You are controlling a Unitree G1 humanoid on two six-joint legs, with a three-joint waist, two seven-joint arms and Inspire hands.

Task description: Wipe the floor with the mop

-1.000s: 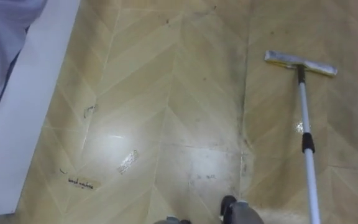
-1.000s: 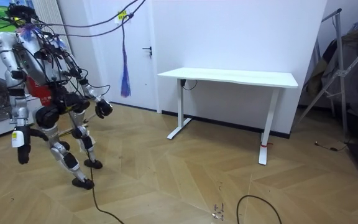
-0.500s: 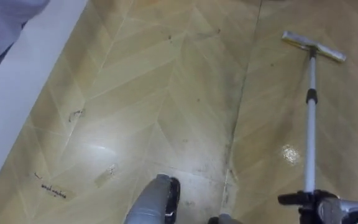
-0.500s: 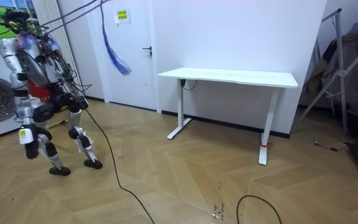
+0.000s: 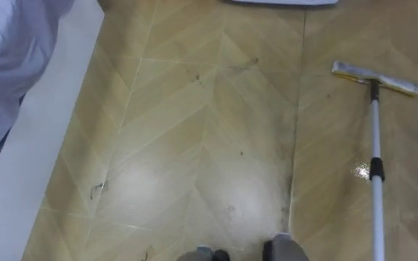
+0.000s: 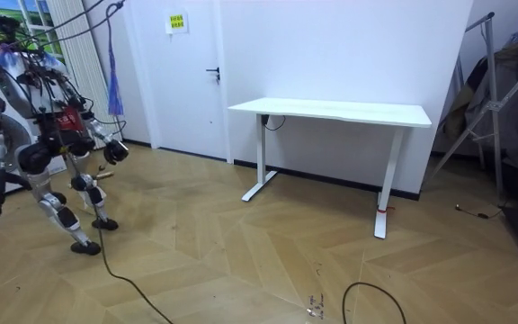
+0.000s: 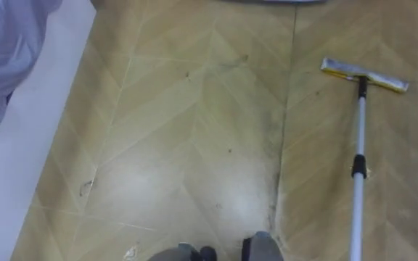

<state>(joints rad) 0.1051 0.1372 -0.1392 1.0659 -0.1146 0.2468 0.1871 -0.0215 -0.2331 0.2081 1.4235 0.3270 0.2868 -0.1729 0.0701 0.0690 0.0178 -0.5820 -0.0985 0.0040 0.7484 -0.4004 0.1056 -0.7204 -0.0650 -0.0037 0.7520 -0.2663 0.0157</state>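
**Light, stiff mop: take the pole near its upper end**

Left eye view: the flat pale mop head [image 5: 375,78] lies on the herringbone wood floor [image 5: 194,145]. Its thin silver pole [image 5: 378,217] runs back towards your right-hand side.

Right eye view: judge it light, rigid and slick. Grasp between the black collar [image 7: 358,168] and yourself.

Room view: near the white door [image 6: 183,99], the hands [image 6: 115,151] are too small. You cannot tell whether they are clasped or loose.

Small yellow sign [image 6: 177,21] on the white door [image 6: 187,81], its print too small to read
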